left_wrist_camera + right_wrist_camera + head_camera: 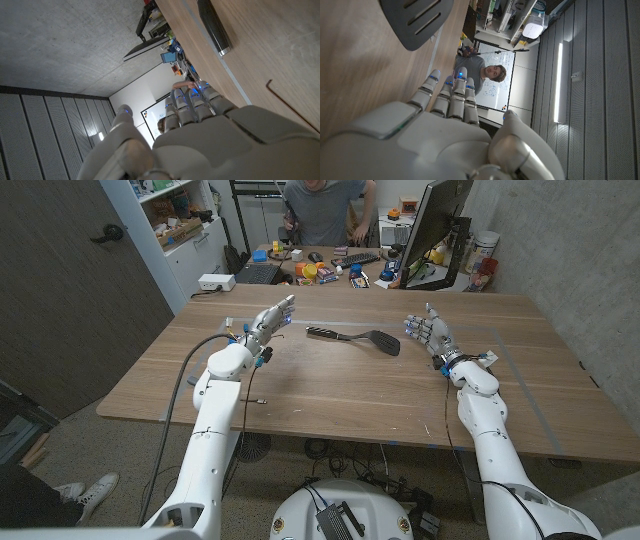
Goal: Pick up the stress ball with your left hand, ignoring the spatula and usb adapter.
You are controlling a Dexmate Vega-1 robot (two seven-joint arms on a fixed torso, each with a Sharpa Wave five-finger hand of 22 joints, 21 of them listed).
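Wooden desk (330, 395) in an office with concrete walls; behind its far edge a cluttered second table, a monitor (440, 225) and a seated person (322, 210).

Near the desk's middle lies a black slotted spatula (355, 338), handle pointing left, head to the right. Left of its handle hovers the left robot hand (270, 322), raised off the wood, fingers stretched out side by side, holding nothing. Right of the spatula's head stands the right robot hand (428, 333), fingers up and slightly apart, likewise empty.

Whereabouts of the stress ball: cannot tell. Possibly screened by the left robot hand or its forearm. Same for the usb adapter. Near the left forearm sits a small dark speck (262, 400), too small to identify.

Risks, as a judgement:
- Reaching without a located target, then closing on the thin L-shaped hex key, the nearest thing to the left fingers.
- Sweeping the spatula sideways with a low, fast approach.
- Knocking a round ball into a roll with a glancing touch, perhaps off the desk's edge.
- Snagging the cable looped along the left arm during a long reach.
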